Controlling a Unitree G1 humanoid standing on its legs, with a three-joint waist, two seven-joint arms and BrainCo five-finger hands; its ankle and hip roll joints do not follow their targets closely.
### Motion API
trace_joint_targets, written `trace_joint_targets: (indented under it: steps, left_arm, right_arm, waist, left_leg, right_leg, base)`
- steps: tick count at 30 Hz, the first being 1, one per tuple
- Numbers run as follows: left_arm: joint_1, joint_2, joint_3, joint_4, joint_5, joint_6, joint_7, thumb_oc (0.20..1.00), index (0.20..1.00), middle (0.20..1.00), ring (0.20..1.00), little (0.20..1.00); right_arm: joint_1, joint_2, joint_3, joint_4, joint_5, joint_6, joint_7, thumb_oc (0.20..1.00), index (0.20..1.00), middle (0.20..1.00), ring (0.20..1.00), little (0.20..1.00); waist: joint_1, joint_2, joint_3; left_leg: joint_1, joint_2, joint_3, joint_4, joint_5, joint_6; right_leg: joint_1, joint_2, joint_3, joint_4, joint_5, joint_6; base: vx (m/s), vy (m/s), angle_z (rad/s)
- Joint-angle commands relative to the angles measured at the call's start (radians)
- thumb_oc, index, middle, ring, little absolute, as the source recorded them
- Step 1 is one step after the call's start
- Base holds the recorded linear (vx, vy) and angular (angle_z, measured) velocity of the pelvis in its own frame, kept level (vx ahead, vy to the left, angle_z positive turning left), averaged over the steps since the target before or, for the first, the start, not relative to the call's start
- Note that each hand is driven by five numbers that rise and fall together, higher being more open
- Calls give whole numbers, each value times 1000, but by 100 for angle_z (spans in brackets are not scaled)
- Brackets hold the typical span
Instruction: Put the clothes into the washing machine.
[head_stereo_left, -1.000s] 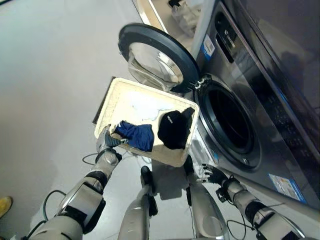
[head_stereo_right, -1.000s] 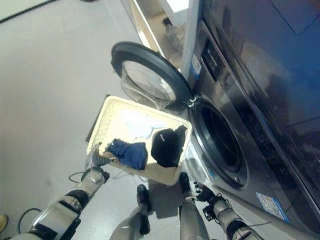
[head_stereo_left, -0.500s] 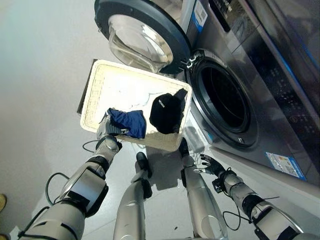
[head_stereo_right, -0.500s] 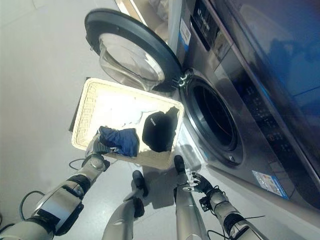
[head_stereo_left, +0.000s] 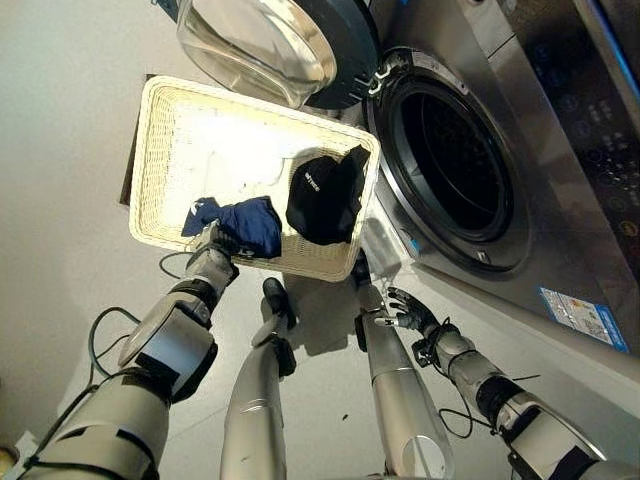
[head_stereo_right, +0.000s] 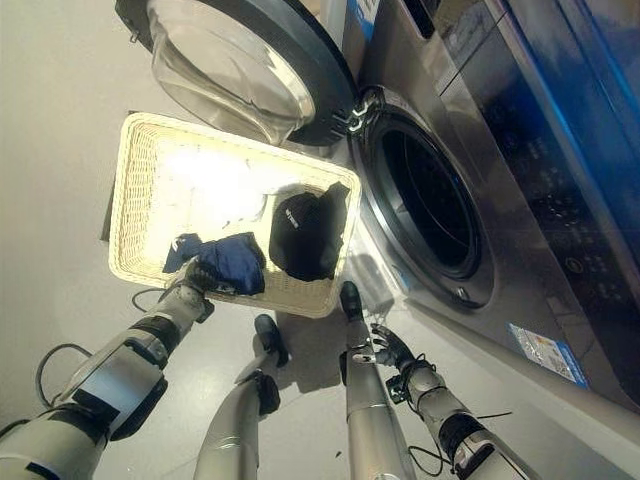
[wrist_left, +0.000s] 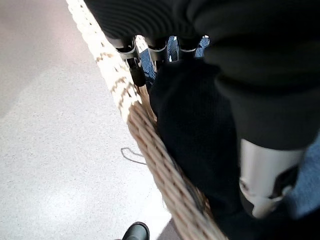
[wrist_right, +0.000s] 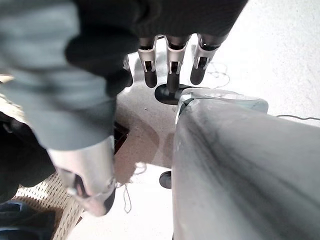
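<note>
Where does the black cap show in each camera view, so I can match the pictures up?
Left eye view: the black cap lies in the wicker basket's corner nearest the washer opening.
Right eye view: same corner, beside the blue garment.
Left wrist view: I cannot pick it out.
Right wrist view: dark cloth at the basket's edge, possibly the cap.
Shared landmark: the basket's woven rim.

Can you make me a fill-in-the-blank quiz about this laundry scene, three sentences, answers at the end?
1. The washing machine has its door swung ____.
2. The black garment and the blue garment lie inside the wicker ____.
3. The left hand is at the near rim of the basket, while the right hand hangs with its fingers ____ and holds nothing.

Missing words: open; basket; open
</note>
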Motion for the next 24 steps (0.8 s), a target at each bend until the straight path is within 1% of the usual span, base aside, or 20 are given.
trace_joint_targets:
  steps: [1,2,3,4,5,6,7,8,10,13,14,15,17,18,19,20,21,22,23,24]
  left_arm:
    - [9,-5,-5,39,-51,-22,-99,1000,1000,1000,1000,1000]
    - [5,-10,-9,35,-40,-33,-107,774,774,774,774,774]
    - [0,-17,-20,30,-29,-36,-115,592,592,592,592,592]
    - [-4,-23,-31,26,-11,-36,-117,498,498,498,498,498]
    - [-7,-26,-41,21,9,-35,-116,432,432,432,432,432]
    - [-10,-28,-50,17,21,-31,-115,325,325,325,325,325]
    - [-10,-28,-50,17,21,-31,-115,325,325,325,325,325]
    - [-21,-35,-79,9,59,-22,-113,200,200,200,200,200]
    - [-21,-35,-79,9,59,-22,-113,200,200,200,200,200]
    - [-33,-43,-111,-1,50,-19,-90,200,200,200,200,200]
    - [-40,-50,-111,-9,-25,-63,-32,200,200,200,200,200]
    - [-37,-59,-64,-15,-170,-158,18,200,200,200,200,200]
    - [-24,-69,-19,-31,-274,-226,48,200,200,200,200,200]
    - [-20,-71,-10,-36,-285,-235,50,200,200,200,200,200]
    - [-1,-82,26,-57,-383,-287,45,200,200,200,200,200]
    - [7,-87,41,-66,-404,-299,52,200,200,200,200,200]
    - [28,-102,73,-85,-469,-344,59,200,200,200,200,200]
    - [45,-114,94,-98,-513,-370,68,200,200,200,200,200]
    - [54,-119,105,-105,-524,-376,67,200,200,200,200,200]
    - [79,-133,129,-124,-559,-406,79,200,200,200,200,200]
  right_arm:
    - [-8,-1,46,-53,47,-25,-13,1000,1000,1000,1000,1000]
    - [-8,-2,49,-57,46,-24,-15,1000,1000,1000,1000,1000]
    - [-9,-2,50,-57,42,-27,-17,1000,1000,1000,1000,1000]
    - [-11,-3,50,-59,44,-28,-14,1000,1000,1000,1000,1000]
    - [-12,-4,49,-62,48,-29,-11,1000,1000,1000,1000,1000]
    - [-13,-5,48,-65,50,-29,-9,1000,1000,1000,1000,1000]
    - [-13,-5,48,-65,50,-29,-9,1000,1000,1000,1000,1000]
    - [-21,-5,54,-72,58,-29,-7,1000,1000,1000,1000,1000]
    - [-21,-5,54,-72,58,-29,-7,1000,1000,1000,1000,1000]
    - [-28,-4,61,-71,73,-36,2,1000,1000,1000,1000,1000]
    - [-33,-1,65,-72,77,-44,8,1000,1000,1000,1000,1000]
    - [-30,11,68,-74,81,-51,-7,1000,1000,1000,1000,1000]
    - [-28,20,65,-75,90,-49,-22,1000,1000,1000,1000,1000]
    - [-27,22,64,-77,92,-48,-26,1000,1000,1000,1000,1000]
    - [-21,30,59,-80,94,-45,-39,1000,1000,1000,1000,1000]
    - [-20,32,57,-81,98,-45,-43,1000,1000,1000,1000,1000]
    - [-17,39,51,-80,102,-48,-55,1000,1000,1000,1000,1000]
    - [-14,43,47,-78,107,-53,-63,1000,1000,1000,1000,1000]
    - [-12,44,43,-76,111,-56,-65,1000,1000,1000,1000,1000]
    - [-7,49,31,-71,121,-68,-72,1000,1000,1000,1000,1000]
  waist:
    - [-31,-67,0]
    - [-31,-69,0]
    - [-32,-70,0]
    - [-32,-71,0]
    - [-32,-72,0]
    - [-33,-73,0]
    - [-33,-73,0]
    - [-34,-78,0]
    - [-34,-78,0]
    - [-33,-85,0]
    - [-30,-90,0]
    - [-19,-90,0]
    - [-5,-86,0]
    - [-2,-85,0]
    - [11,-80,0]
    - [16,-78,0]
    - [29,-71,0]
    - [38,-66,0]
    - [42,-63,0]
    - [54,-56,0]
  left_leg:
    - [-61,-104,6,132,-105,18]
    - [-67,-104,4,126,-100,16]
    - [-72,-104,2,118,-94,15]
    - [-74,-105,0,112,-90,15]
    - [-76,-106,-3,108,-88,14]
    - [-78,-107,-4,104,-87,14]
    - [-78,-107,-4,104,-87,14]
    - [-81,-108,-8,93,-82,13]
    - [-81,-108,-8,93,-82,13]
    - [-81,-107,-14,81,-75,9]
    - [-71,-105,-21,58,-63,2]
    - [-57,-100,-33,28,-41,-8]
    - [-48,-97,-49,9,-24,-15]
    - [-46,-96,-52,5,-20,-17]
    - [-36,-92,-66,-12,-5,-21]
    - [-33,-91,-71,-19,0,-22]
    - [-23,-87,-81,-35,13,-25]
    - [-17,-84,-89,-44,21,-28]
    - [-13,-84,-94,-47,24,-29]
    - [-3,-82,-108,-58,31,-33]
  right_leg:
    - [-37,72,-44,-43,47,-14]
    - [-43,75,-45,-42,47,-14]
    - [-50,77,-46,-44,49,-14]
    - [-53,79,-46,-46,51,-14]
    - [-57,81,-46,-47,53,-14]
    - [-60,83,-47,-48,53,-14]
    - [-60,83,-47,-48,53,-14]
    - [-66,86,-49,-54,58,-14]
    - [-66,86,-49,-54,58,-14]
    - [-65,89,-54,-63,61,-15]
    - [-58,92,-61,-73,62,-17]
    - [-44,95,-72,-83,59,-20]
    - [-33,95,-82,-84,54,-24]
    - [-31,96,-84,-83,52,-25]
    - [-20,98,-93,-77,44,-28]
    - [-17,99,-96,-74,40,-29]
    - [-7,100,-106,-65,29,-31]
    - [0,101,-113,-56,19,-33]
    - [4,101,-116,-53,14,-34]
    - [15,103,-123,-42,2,-36]
  base:
    - [-12,-39,-4]
    - [-11,-48,-4]
    - [-4,-38,-2]
    - [-1,-33,1]
    - [0,0,0]
    - [0,0,0]
    - [-13,-40,0]
    - [-11,-31,0]
    - [-12,-42,0]
    - [-15,-63,0]
    - [-53,-193,0]
    - [-65,-230,0]
    - [-48,-166,6]
    - [-45,-165,17]
    - [-36,-129,15]
    - [-57,-184,21]
    - [-52,-141,18]
    - [-49,-137,21]
    - [-39,-128,16]
    - [-28,-119,21]
